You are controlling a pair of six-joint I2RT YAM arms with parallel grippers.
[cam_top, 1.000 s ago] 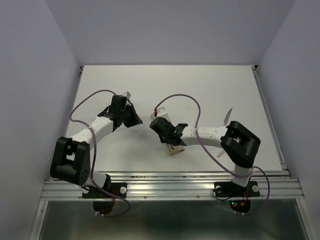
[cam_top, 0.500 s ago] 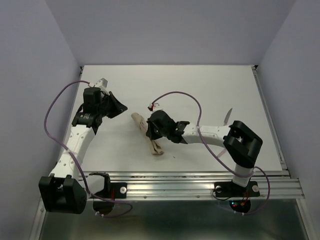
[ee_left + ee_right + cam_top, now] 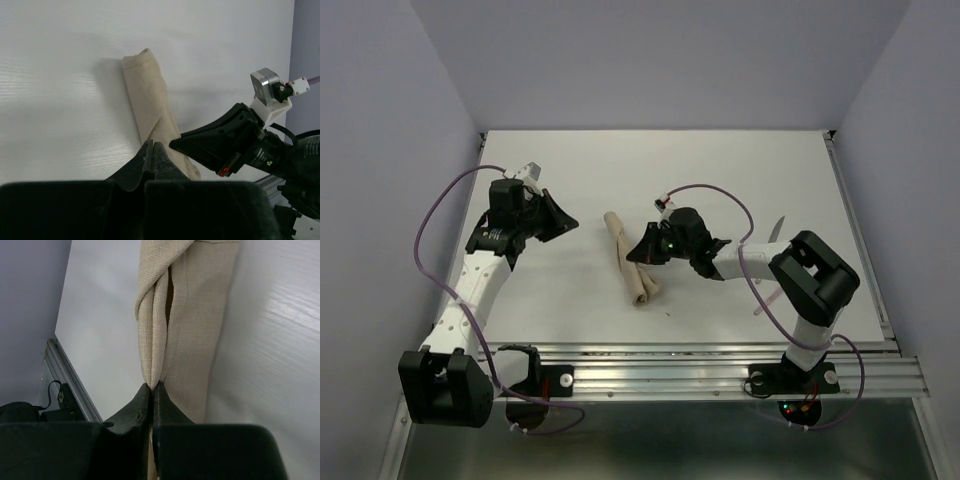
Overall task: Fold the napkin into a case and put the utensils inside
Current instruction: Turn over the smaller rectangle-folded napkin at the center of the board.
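The napkin (image 3: 620, 238) lies mid-table as a narrow oblong case of layered folds, running from far-left to near-right. My right gripper (image 3: 644, 252) is at its right side, shut on a raised fold of the napkin (image 3: 175, 315); the cloth runs in between the fingertips (image 3: 144, 399). My left gripper (image 3: 568, 224) is shut and empty, off to the left of the napkin (image 3: 147, 95) and apart from it. A silvery utensil tip (image 3: 777, 231) and a pinkish handle end (image 3: 761, 303) show by the right arm's elbow. The arm hides the rest of the utensils.
The right arm's forearm (image 3: 740, 262) stretches low across the table's right half, its purple cable (image 3: 715, 192) looping above it. A metal rail (image 3: 720, 352) runs along the near edge. Grey walls close in the left, right and back.
The left arm rose and shifted slightly to the left. The right gripper moved slightly left and back, and the napkin now lies uncovered as a long narrow strip.
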